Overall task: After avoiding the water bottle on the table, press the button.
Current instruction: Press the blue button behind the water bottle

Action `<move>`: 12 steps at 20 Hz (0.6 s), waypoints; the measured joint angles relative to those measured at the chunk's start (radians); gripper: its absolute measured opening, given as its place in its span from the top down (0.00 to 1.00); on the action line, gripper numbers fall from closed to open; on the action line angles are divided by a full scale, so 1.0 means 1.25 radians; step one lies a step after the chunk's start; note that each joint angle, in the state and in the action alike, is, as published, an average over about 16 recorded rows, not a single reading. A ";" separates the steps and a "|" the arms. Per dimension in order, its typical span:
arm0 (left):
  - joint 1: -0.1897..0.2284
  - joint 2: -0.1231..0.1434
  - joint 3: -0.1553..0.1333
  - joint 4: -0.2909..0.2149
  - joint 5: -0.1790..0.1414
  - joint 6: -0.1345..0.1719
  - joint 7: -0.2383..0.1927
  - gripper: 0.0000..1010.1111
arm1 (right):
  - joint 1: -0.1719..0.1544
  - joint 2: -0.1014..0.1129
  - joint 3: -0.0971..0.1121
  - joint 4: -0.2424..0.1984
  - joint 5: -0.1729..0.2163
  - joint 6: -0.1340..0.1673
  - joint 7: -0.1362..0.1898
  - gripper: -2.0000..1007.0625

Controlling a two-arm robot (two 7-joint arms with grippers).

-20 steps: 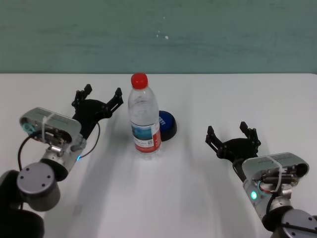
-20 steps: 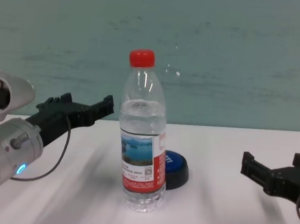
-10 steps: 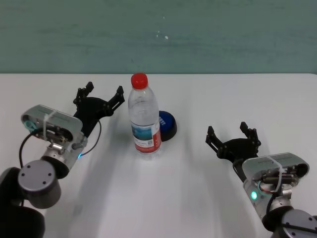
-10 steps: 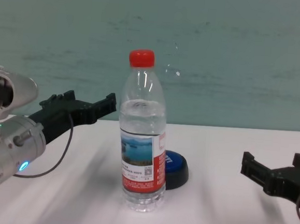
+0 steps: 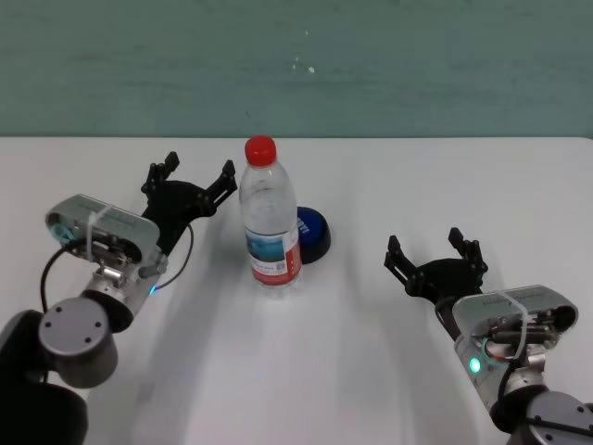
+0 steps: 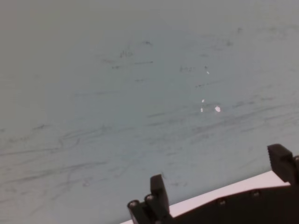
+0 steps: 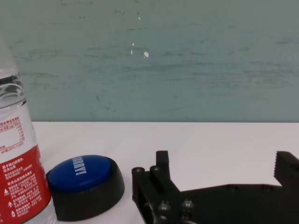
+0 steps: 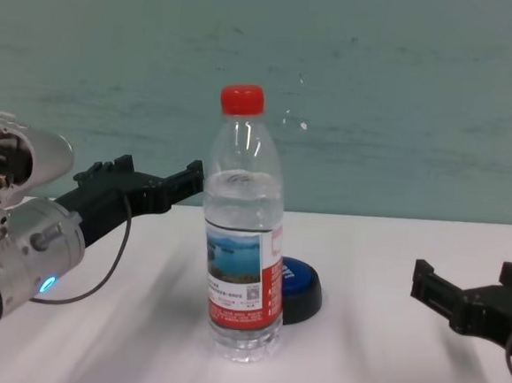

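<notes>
A tall clear plastic water bottle (image 5: 271, 215) with a red screw cap and a red, white and blue lake label stands upright on the plain white table (image 5: 371, 371). Just behind the bottle and slightly to its right, touching or almost touching its base, sits the low round button (image 5: 312, 233), a blue dome with white marks on a black base.

The left gripper (image 5: 192, 176) hovers raised to the left of the bottle, about level with its shoulder, fingers spread wide and holding nothing; one fingertip lies very near the bottle's wall. The right gripper (image 5: 435, 252) hovers raised, well to the right of the bottle and nearer the robot than the button, also spread wide and empty.

The bottle looks nearly full, so it is probably fairly heavy, yet it is tall on a narrow base with smooth, thin walls: a sideways knock near its shoulder would likely tip or slide it. It needs no hold at all, only a clear berth.

The button is rigid, squat and stable. It wants a firm downward push on the crown of its dome, best approached from behind or from the right of the bottle.
</notes>
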 joint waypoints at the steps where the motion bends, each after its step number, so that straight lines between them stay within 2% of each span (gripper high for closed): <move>1: 0.000 0.000 0.001 0.001 0.001 0.000 0.000 0.00 | 0.000 0.000 0.000 0.000 0.000 0.000 0.000 0.00; 12: 0.000 -0.004 0.007 0.008 0.007 -0.004 0.004 0.00 | 0.000 0.000 0.000 0.000 0.000 0.000 0.000 0.00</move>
